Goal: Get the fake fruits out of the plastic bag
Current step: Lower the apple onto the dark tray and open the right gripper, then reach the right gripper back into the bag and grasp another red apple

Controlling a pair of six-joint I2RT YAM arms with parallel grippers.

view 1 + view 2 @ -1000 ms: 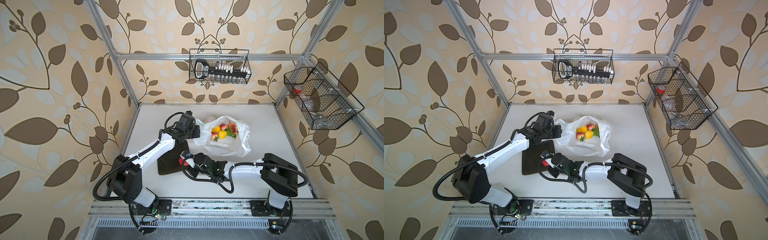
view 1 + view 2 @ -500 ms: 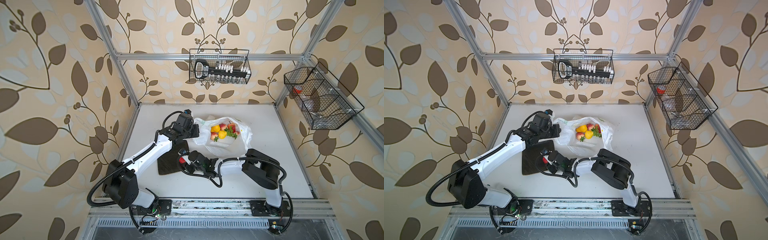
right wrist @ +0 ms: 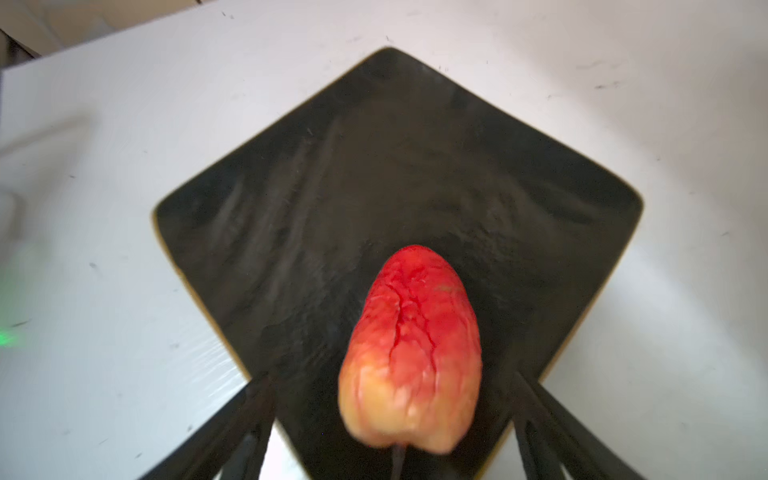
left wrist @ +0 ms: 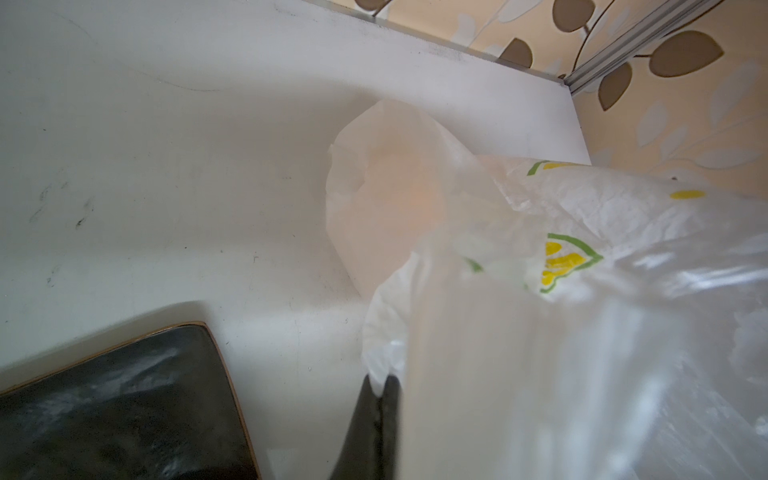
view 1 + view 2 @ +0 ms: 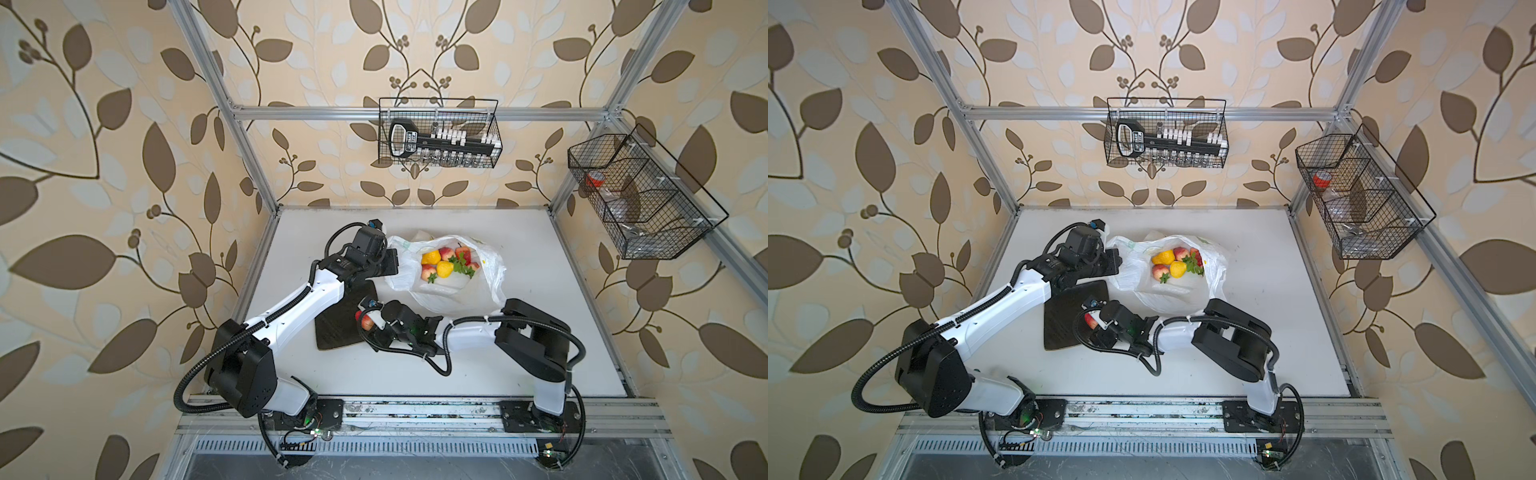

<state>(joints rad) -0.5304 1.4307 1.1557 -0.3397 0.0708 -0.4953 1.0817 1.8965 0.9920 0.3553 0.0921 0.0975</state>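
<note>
The fake fruits (image 5: 446,264) lie in the plastic bag (image 5: 457,297) in both top views; the left wrist view shows my left gripper (image 4: 379,388) clamped on its rim to hold it open; the right wrist view, my right gripper (image 3: 390,388) spread clear of an apple (image 3: 411,353) over the dark tray (image 3: 374,166).

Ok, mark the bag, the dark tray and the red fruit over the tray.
bag (image 5: 453,297): in a top view, white side wall.
tray (image 3: 374,166): right wrist view, bare dark middle.
red fruit (image 3: 411,349): right wrist view, middle of its skin.
</note>
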